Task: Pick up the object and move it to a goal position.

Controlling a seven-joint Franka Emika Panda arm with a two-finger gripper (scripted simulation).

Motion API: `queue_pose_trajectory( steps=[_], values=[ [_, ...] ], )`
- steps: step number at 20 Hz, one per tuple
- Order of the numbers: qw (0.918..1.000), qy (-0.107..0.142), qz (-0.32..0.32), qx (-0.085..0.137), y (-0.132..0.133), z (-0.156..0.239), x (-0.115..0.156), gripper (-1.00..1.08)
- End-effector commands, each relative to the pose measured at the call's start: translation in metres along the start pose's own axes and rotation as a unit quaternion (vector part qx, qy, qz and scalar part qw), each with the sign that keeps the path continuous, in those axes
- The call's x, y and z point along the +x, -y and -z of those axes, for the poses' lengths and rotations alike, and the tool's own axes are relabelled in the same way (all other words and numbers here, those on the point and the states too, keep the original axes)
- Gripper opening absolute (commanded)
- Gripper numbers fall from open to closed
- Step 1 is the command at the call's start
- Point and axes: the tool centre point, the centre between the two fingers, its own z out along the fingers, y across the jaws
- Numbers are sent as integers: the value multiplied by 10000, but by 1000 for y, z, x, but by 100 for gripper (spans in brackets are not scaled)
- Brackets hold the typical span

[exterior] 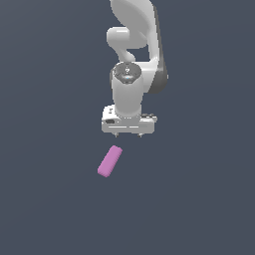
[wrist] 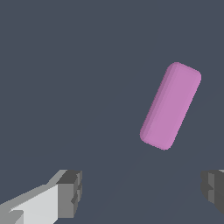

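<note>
A small pink-purple elongated block (exterior: pixel 109 161) with rounded edges lies flat on the dark grey floor, slanted, just in front of the arm in the exterior view. It also shows in the wrist view (wrist: pixel 170 105). My gripper (exterior: pixel 128 134) hangs above the floor behind the block, pointing down, with nothing in it. In the wrist view my gripper (wrist: pixel 142 192) has its two fingers wide apart, and the block lies beyond the gap between them, off toward one finger. The block is free and untouched.
The white arm (exterior: pixel 133 60) rises behind the gripper at the middle top of the exterior view. The dark grey floor (exterior: pixel 199 199) extends all around. No goal marker shows.
</note>
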Motion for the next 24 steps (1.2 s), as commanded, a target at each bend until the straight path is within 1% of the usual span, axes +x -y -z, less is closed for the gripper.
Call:
queue_pose_trajectory(
  steps=[1, 4, 8, 11, 18, 24],
  values=[
    [10000, 0, 0, 0, 0, 0, 0, 100],
    [10000, -19, 36, -11, 5, 3, 0, 100],
    [9998, -78, 175, -47, 22, 13, 1, 100],
    [9997, -88, 221, -55, 26, 16, 0, 100],
    [10000, -91, 15, -35, 16, 7, 6, 100],
    [9987, -109, -503, -1, -8, -16, 22, 100]
  ],
)
